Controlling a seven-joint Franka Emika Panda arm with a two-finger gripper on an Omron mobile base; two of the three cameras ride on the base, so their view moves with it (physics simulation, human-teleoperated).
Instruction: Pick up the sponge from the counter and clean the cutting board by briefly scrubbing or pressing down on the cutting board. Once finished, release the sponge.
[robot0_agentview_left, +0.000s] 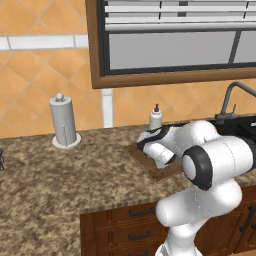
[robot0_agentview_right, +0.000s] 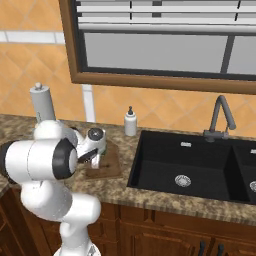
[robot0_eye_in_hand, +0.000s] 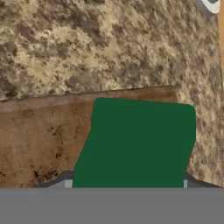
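The sponge (robot0_eye_in_hand: 138, 144) shows its green top large in the hand view, held between the two finger tips of my gripper (robot0_eye_in_hand: 127, 184), which is shut on it. It rests over the right end of the brown cutting board (robot0_eye_in_hand: 43, 131), near the board's far corner. In the base views my hand (robot0_agentview_left: 159, 151) reaches down onto the cutting board (robot0_agentview_left: 167, 173) on the granite counter (robot0_agentview_left: 50, 175), and the arm hides the sponge there. From the right side the hand (robot0_agentview_right: 94, 159) sits above the cutting board (robot0_agentview_right: 111, 165).
A paper towel holder (robot0_agentview_left: 63, 122) stands at the back left. A soap bottle (robot0_agentview_left: 156, 118) stands behind the board by the wall. The black sink (robot0_agentview_right: 200, 170) with its faucet (robot0_agentview_right: 220, 117) lies just right of the board. Drawers (robot0_agentview_left: 135, 225) sit below the counter edge.
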